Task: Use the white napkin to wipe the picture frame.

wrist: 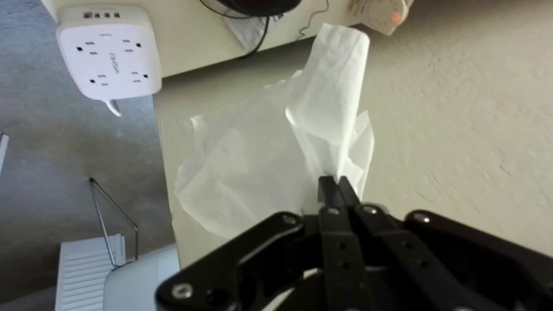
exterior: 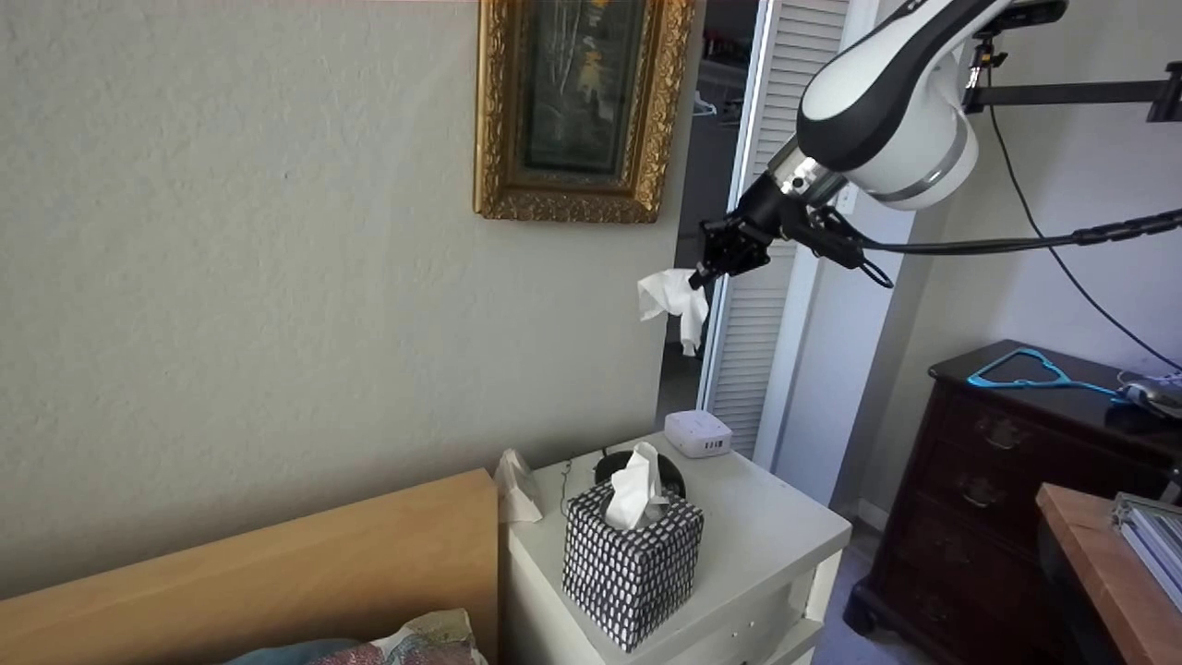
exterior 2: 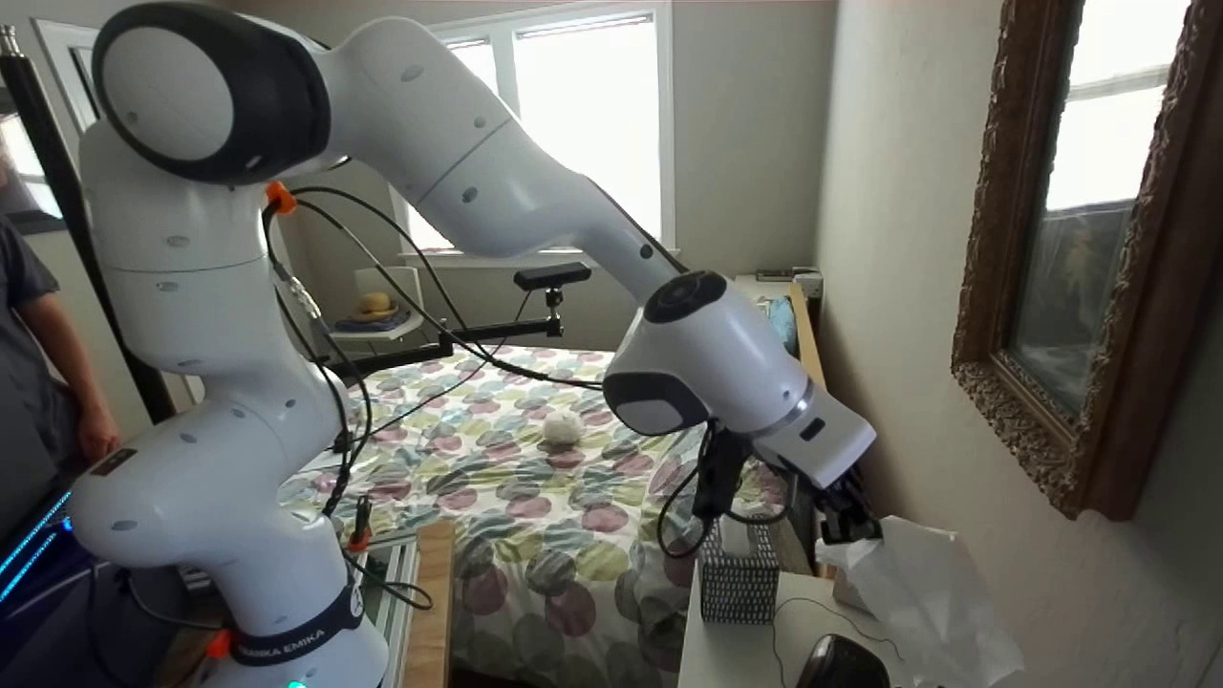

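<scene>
Evidently the claw (wrist: 336,185) is pinched together on the white napkin (wrist: 255,164), which spills loosely from its downward-pointing tips. Beyond, the picture frame (exterior: 571,205) hangs on the wall (exterior: 323,240), up and leftward from the claw in an exterior view, well apart, long axis upright. Wiping, I judge, calls for a lift first, then tips turned toward the frame.
</scene>
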`<control>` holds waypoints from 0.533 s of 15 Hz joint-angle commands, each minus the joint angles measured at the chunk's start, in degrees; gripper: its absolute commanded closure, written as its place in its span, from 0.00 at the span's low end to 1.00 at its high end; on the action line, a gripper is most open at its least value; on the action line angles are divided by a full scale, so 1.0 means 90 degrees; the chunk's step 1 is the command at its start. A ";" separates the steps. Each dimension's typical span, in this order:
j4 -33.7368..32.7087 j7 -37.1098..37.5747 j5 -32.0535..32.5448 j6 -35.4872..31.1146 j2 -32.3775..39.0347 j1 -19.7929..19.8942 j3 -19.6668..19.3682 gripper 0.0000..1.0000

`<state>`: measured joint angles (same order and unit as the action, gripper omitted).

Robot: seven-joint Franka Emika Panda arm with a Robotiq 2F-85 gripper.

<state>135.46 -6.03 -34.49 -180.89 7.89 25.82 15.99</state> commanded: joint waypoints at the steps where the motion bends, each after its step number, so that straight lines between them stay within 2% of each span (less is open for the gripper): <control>1: 0.0045 -0.0864 -0.1136 -0.0110 -0.0574 0.0537 0.0856 1.00; 5: -0.0065 -0.1665 -0.2066 -0.0172 -0.0920 0.0573 0.1020 1.00; 8: -0.0148 -0.2665 -0.2201 -0.0515 -0.0904 0.0486 0.0963 1.00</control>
<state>134.67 -21.64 -50.75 -182.85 0.35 30.30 24.23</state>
